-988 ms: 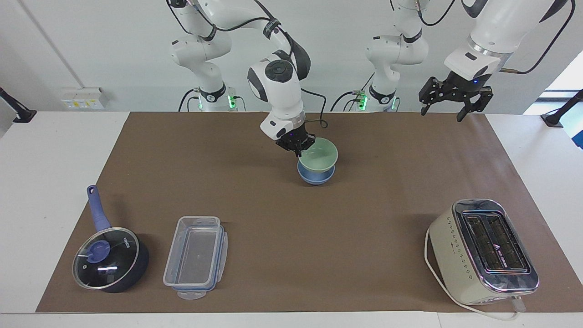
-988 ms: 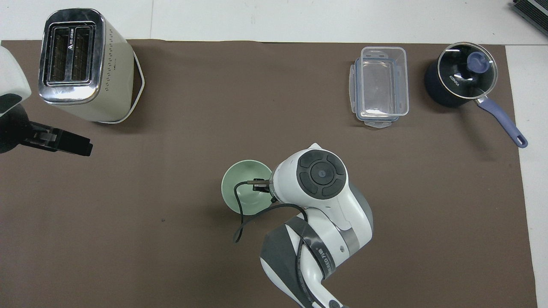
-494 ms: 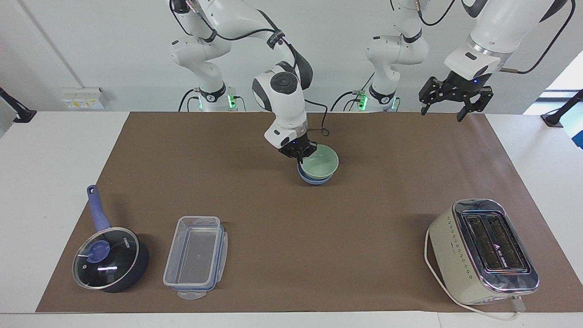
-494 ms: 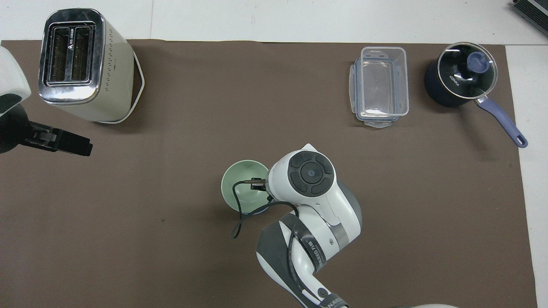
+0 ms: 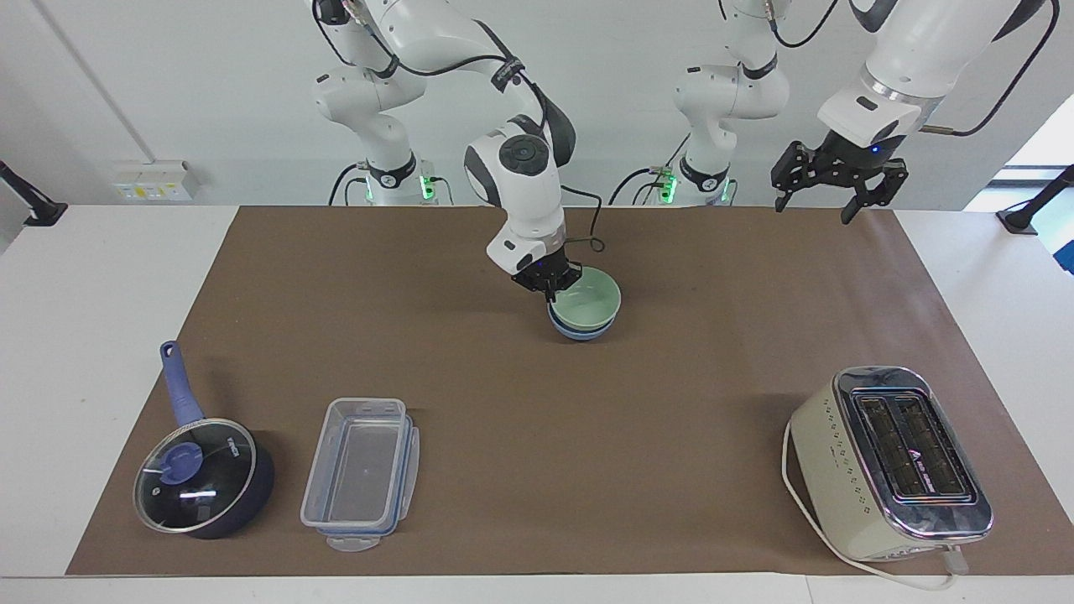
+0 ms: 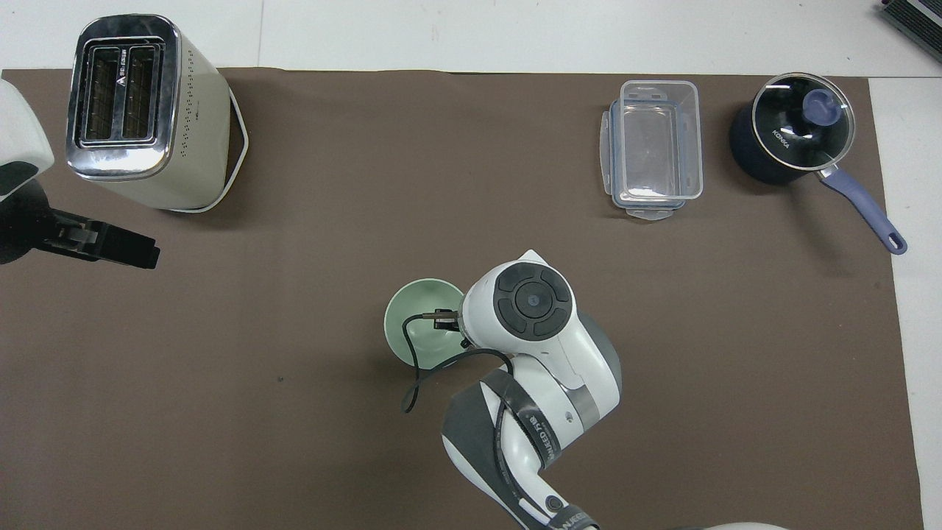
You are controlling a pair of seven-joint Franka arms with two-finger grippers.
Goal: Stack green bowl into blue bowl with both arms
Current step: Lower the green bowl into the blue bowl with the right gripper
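The pale green bowl (image 5: 594,304) sits nested in the periwinkle blue bowl (image 5: 579,332) in the middle of the brown mat, on the half nearer the robots. My right gripper (image 5: 550,286) is shut on the green bowl's rim, on the side toward the right arm's end. In the overhead view the right arm's wrist covers that gripper, and the green bowl (image 6: 413,329) hides the blue bowl. My left gripper (image 5: 815,210) hangs open and empty, high over the mat's edge at the left arm's end, and waits; one of its fingers (image 6: 110,246) shows in the overhead view.
A cream toaster (image 5: 889,461) (image 6: 140,110) stands far from the robots at the left arm's end. A clear plastic container (image 5: 361,474) (image 6: 655,147) and a dark blue saucepan with a glass lid (image 5: 201,478) (image 6: 795,132) stand far from the robots at the right arm's end.
My right gripper has lowered the green bowl from a tilt above the blue bowl down into it, level. The left arm has not moved.
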